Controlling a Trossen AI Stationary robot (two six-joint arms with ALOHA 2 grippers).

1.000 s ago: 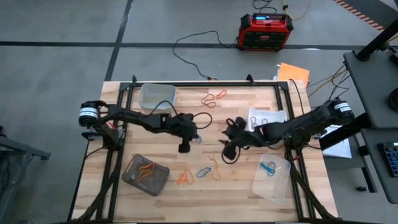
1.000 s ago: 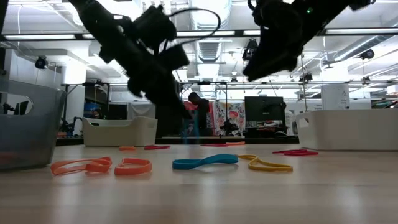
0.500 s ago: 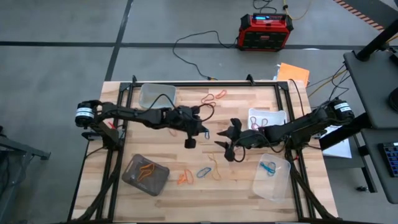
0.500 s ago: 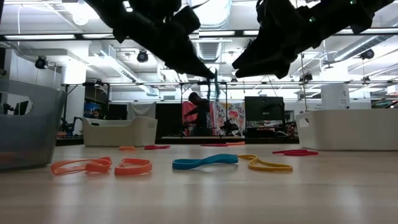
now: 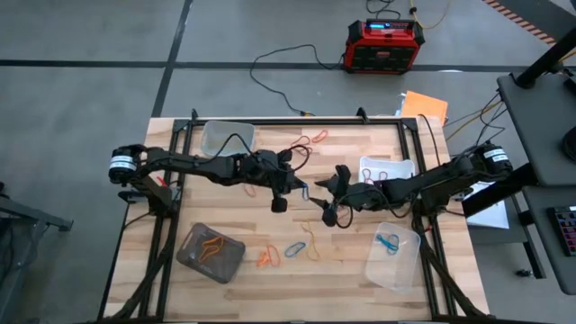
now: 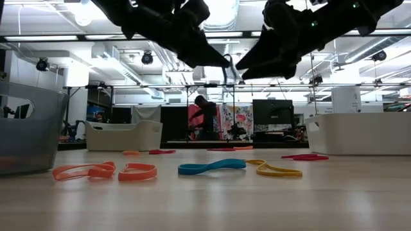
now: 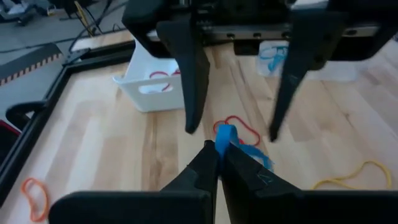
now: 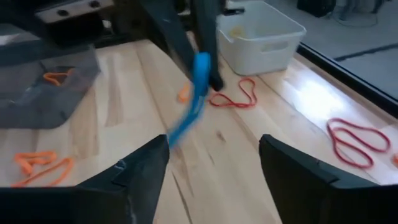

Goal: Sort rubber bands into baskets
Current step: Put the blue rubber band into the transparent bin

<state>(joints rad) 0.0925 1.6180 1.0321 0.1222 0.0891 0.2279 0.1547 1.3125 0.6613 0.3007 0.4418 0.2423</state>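
**Blue band pinched mid-air between two grippers**

The left gripper [image 5: 300,189] hangs above the middle of the table [image 5: 351,270], fingers fully closed on a blue rubber band [image 7: 225,138]; in the left wrist view the loop sticks up out of the pinched tips and trails off toward the far side. The right gripper [image 5: 321,192] faces it from the right, jaws spread wide with nothing between them, its two fingers [image 7: 191,68] straddling the dangling band without clearly touching it. In the right wrist view the band [image 8: 196,87] is blurred, so its lower end is hard to trace.

From the low view both grippers are cut off by the top edge; only dark bodies show, the band barely a sliver.

On the wood near the front lie orange bands [image 5: 266,258], another blue band [image 5: 294,248] and a yellow band [image 5: 312,245]. Red and orange bands [image 5: 310,139] lie near the far edge.

Baskets: grey-brown tub [image 5: 211,253] near left with orange bands inside; clear tub [image 5: 392,256] near right holding a blue band; white tub [image 5: 385,168] on the right, partly hidden by the right arm, red bands inside; clear tub [image 5: 227,138] far left, contents cannot be made out.

Beyond the table a red-and-black box [image 5: 384,45] sits on the floor. A person [image 6: 204,119] stands in the background of the low view, too small to detail.
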